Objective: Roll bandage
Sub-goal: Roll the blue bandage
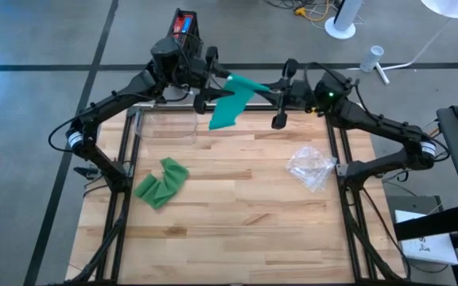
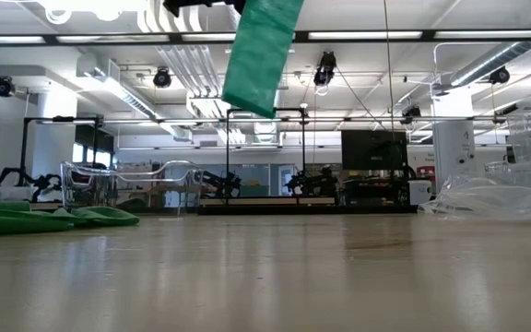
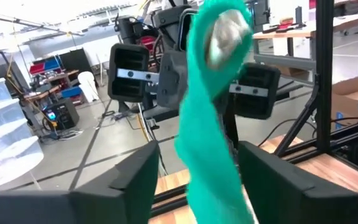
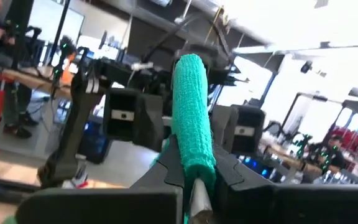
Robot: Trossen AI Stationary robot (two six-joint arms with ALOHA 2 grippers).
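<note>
Green, crumpled fabric bandage (image 1: 162, 182) lies loose on the wooden worktop (image 1: 237, 214) at its left side, apart from the work. Behind it, at the far left, stands a clear plastic container (image 1: 168, 125). Above the far edge, the left hand (image 1: 205, 79) is raised in the air with its fingers parted on either side of a second green elastic bandage strip (image 1: 233, 104); in the left wrist view the strip passes between the two dark fingers without either one visibly pressing it. The strip's free tail hangs down over the worktop, touching nothing. Its partly wound upper end runs right to the right hand (image 1: 281, 93), whose fingers are closed on that rolled end, as the right wrist view shows. Farther right, a crumpled clear plastic wrapper (image 1: 312, 168) rests near the worktop's right edge.

Risk, as a judgement: with the left hand released, only the right hand holds the strip. The elastic windings could loosen and unroll, or the hanging tail could twist, so later turns would lie unevenly.
</note>
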